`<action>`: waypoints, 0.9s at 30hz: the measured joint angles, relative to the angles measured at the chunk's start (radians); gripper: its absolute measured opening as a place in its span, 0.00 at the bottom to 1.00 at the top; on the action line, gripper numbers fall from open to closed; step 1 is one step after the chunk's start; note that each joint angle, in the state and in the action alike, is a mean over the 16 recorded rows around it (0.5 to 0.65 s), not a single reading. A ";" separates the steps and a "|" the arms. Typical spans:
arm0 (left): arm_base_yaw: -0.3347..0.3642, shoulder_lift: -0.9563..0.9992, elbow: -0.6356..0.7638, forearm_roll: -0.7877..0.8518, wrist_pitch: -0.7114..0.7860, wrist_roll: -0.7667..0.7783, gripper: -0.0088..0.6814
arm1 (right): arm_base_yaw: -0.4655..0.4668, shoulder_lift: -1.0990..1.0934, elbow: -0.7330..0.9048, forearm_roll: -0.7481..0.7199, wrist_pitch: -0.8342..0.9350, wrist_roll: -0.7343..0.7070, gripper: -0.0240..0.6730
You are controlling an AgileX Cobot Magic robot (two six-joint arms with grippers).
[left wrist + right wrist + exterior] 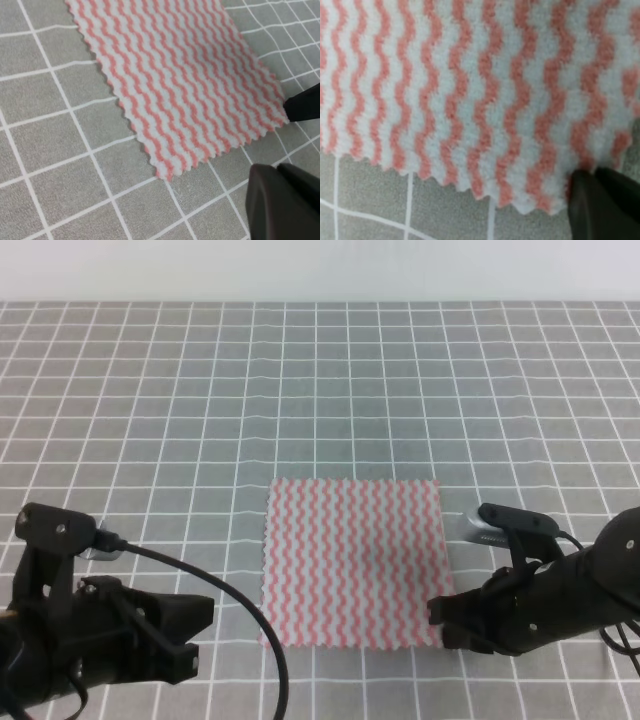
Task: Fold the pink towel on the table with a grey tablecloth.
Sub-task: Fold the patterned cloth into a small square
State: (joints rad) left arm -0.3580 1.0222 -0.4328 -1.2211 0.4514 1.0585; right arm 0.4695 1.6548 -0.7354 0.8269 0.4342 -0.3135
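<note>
Pink towel [352, 562] laid flat, unfolded, mid-bench [320, 390]. Right claw [447, 623] set at near right corner, likely for pinch; opening cannot be told. Left claw [190, 640] kept beside near left corner, nothing held, opening unclear.

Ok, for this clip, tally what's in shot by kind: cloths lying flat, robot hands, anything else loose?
Pink towel, spread flat, unfolded: 1
Grey gridded tablecloth covering the table: 1
Robot hands: 2, the left hand short of the towel's near-left corner, the right hand at its near-right corner
Other loose items: 0
Total: 4
</note>
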 joint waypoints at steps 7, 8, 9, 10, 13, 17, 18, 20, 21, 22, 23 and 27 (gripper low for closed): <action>0.000 0.000 0.000 -0.001 0.001 0.002 0.01 | 0.001 -0.032 -0.019 -0.003 0.008 0.000 0.02; 0.000 0.000 0.000 -0.001 0.001 0.002 0.01 | 0.001 -0.037 -0.022 -0.003 0.009 0.000 0.02; 0.000 0.000 0.000 -0.001 0.001 0.002 0.01 | 0.001 -0.041 -0.026 -0.004 0.010 0.000 0.02; 0.000 0.000 0.000 0.000 0.001 0.002 0.01 | 0.001 -0.046 -0.029 -0.006 0.012 0.000 0.01; 0.000 0.001 0.000 0.000 0.000 0.003 0.01 | 0.002 -0.060 -0.037 -0.023 0.018 0.000 0.01; 0.000 0.001 0.000 0.000 -0.001 0.003 0.01 | 0.002 -0.071 -0.044 -0.055 0.030 0.001 0.03; 0.000 0.001 0.000 0.001 -0.001 0.003 0.01 | 0.002 -0.073 -0.045 -0.064 0.033 0.001 0.04; 0.001 0.001 0.000 0.001 -0.002 0.003 0.01 | 0.002 -0.074 -0.046 -0.080 0.041 0.003 0.07; 0.001 0.001 0.000 0.001 -0.001 0.003 0.01 | 0.002 -0.072 -0.046 -0.088 0.044 0.004 0.09; 0.001 0.001 0.000 0.001 -0.001 0.003 0.01 | 0.002 -0.070 -0.046 -0.096 0.047 0.006 0.10; 0.001 0.001 0.000 0.001 -0.001 0.003 0.01 | 0.002 -0.069 -0.046 -0.104 0.051 0.011 0.13; 0.000 0.000 0.000 0.000 0.001 0.003 0.01 | 0.002 -0.060 -0.046 -0.129 0.063 0.046 0.23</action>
State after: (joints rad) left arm -0.3579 1.0225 -0.4328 -1.2211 0.4520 1.0618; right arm 0.4716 1.5950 -0.7814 0.6974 0.4976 -0.2671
